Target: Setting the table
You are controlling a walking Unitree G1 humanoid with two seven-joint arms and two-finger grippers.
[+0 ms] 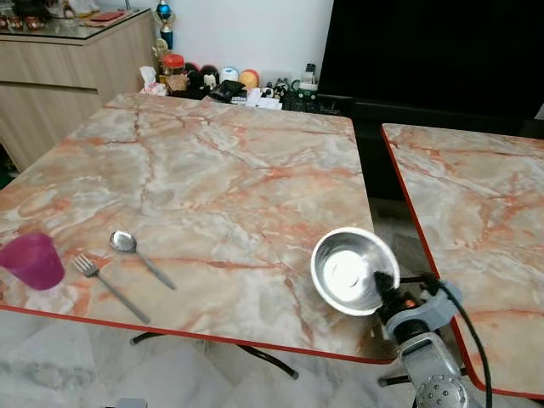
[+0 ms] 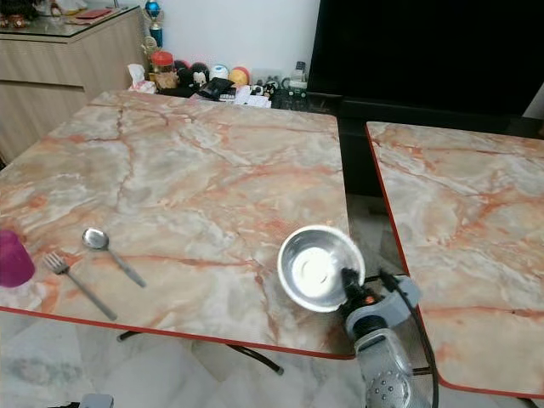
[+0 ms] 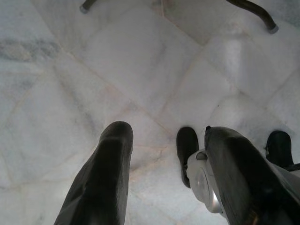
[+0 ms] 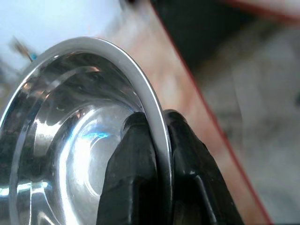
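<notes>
The right gripper (image 4: 157, 140) is pinching the rim of a steel bowl (image 1: 353, 270), one of its fingers (image 4: 129, 173) inside the wall and the other outside, closed tight on the thin metal. That rim grip is leaving the bowl's base free, which suits setting it down flat. The bowl is hanging tilted over the near right corner of the marble worktop (image 1: 221, 170), its mouth facing up and toward the camera.

Along the near left edge a fork (image 1: 109, 287) and a spoon (image 1: 138, 255) are lying side by side, with a purple cup (image 1: 34, 261) just beside them at the corner, probably framing a place setting the bowl is meant to join.

The left gripper (image 3: 164, 178) is hanging idle over the floor (image 3: 140, 70), fingers parted and empty.
</notes>
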